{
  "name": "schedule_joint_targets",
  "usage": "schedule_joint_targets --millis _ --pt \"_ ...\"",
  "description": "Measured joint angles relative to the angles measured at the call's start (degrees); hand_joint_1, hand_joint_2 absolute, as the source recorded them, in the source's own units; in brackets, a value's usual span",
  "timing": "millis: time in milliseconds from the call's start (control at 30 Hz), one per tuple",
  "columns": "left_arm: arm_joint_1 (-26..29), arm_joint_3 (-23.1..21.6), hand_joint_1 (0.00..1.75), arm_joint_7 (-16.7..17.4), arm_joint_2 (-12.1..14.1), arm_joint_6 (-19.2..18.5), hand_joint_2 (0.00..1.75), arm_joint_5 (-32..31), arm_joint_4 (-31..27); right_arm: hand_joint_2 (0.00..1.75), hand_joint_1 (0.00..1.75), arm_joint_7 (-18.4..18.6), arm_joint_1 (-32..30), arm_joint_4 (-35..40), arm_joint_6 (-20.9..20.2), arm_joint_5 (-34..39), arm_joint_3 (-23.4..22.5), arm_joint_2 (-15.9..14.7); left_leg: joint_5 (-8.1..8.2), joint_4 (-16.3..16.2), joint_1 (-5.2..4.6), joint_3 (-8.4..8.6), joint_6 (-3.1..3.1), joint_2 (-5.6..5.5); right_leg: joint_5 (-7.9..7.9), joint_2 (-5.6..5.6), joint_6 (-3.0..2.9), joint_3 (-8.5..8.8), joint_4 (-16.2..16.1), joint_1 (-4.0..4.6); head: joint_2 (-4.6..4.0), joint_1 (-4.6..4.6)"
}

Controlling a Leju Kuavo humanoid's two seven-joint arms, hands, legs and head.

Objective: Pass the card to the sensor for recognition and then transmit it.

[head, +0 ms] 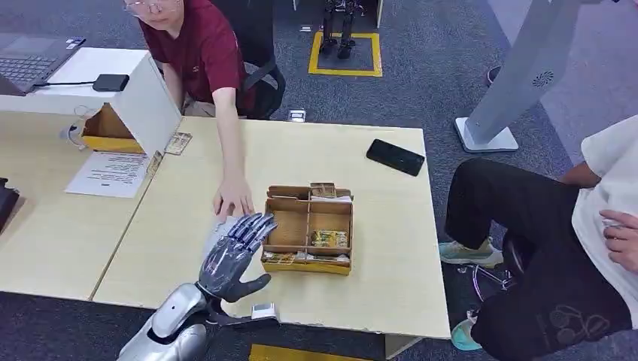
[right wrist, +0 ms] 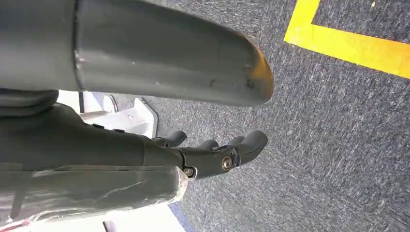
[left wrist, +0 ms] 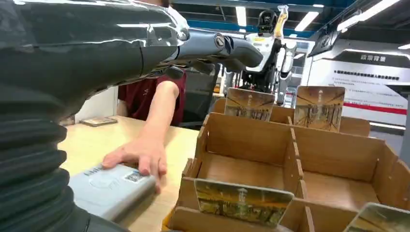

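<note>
No card is held: the left hand (head: 235, 252), fingers spread and empty, is raised beside the card box (head: 308, 228); the right hand (right wrist: 212, 152) hangs loosely open. Pickup, sensing and handover are judged outstanding.

cards (head: 329, 238) in box (head: 307, 226) | sensor (head: 220, 228) left of box | phone (head: 396, 157) behind

The pale wooden table (head: 376, 248) carries a cardboard divider box (head: 308, 228) (centre), a black phone (head: 396, 157) at two o'clock, a grey sensor (head: 218, 229) at nine.

Silver arm, dark grey left hand (head: 232, 257)
</note>
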State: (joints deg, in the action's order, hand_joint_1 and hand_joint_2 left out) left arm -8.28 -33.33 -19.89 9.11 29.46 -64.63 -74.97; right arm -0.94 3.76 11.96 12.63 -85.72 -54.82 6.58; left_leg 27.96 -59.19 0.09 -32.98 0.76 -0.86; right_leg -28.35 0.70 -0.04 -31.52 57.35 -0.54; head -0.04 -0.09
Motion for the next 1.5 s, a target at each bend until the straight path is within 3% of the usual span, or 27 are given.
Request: schedule_joint_targets --millis 1500 --pt "-0.02 -2.16 0.0 0.5 -1.11 -1.46 1.75 1.88 1.97 0.0 0.0 -0.26 0.15 0.02 -0.11 -0.48 0.0 0.0 0.0 0.0 0.0 0.0 0.0 0.0 0.0 0.0 0.0 0.0 0.0 0.0 0.0 0.0"
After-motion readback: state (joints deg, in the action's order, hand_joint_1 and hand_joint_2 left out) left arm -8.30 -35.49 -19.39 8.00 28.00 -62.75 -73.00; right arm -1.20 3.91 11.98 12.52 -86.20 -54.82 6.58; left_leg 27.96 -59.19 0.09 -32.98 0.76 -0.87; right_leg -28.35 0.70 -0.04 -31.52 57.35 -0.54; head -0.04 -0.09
